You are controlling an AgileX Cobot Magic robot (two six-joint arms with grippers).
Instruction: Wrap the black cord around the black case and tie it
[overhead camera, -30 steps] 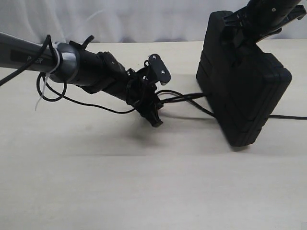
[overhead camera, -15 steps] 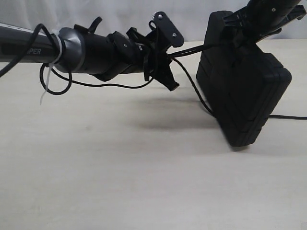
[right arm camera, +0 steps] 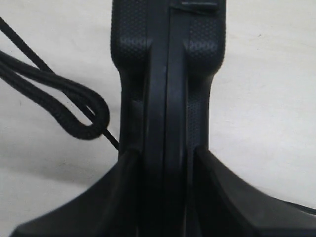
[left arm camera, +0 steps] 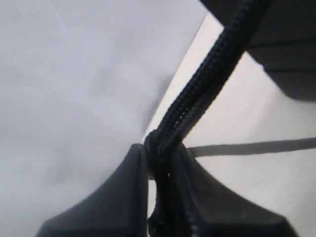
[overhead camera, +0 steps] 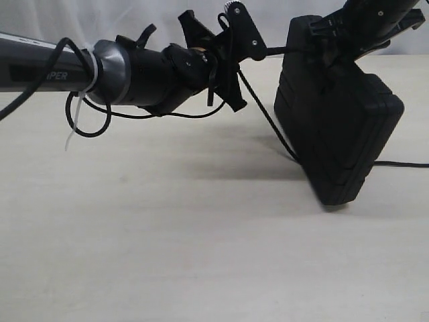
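Two grippers each hold something. The left gripper (left arm camera: 160, 165) is nearly closed, pinching the black cord (left arm camera: 207, 84), which stretches from its fingertips toward the black case (overhead camera: 342, 127). The right gripper (overhead camera: 352, 30) clamps the case's upper edge, the tilted case hanging beneath it.

Your left arm (overhead camera: 40, 70) is a dark grey tube with white lettering. It ends in a lighter grey collar (overhead camera: 110, 64) and a black wrist (overhead camera: 164, 77). A white zip tie (overhead camera: 82, 80) binds its thin glossy black cables (overhead camera: 167, 115). Your left hand (left arm camera: 160, 160) is matte black with smooth wedge fingers, and its plate (overhead camera: 242, 30) carries small silver screws (overhead camera: 255, 43). Your right arm (overhead camera: 375, 20) and right hand (right arm camera: 167, 155) are black too.
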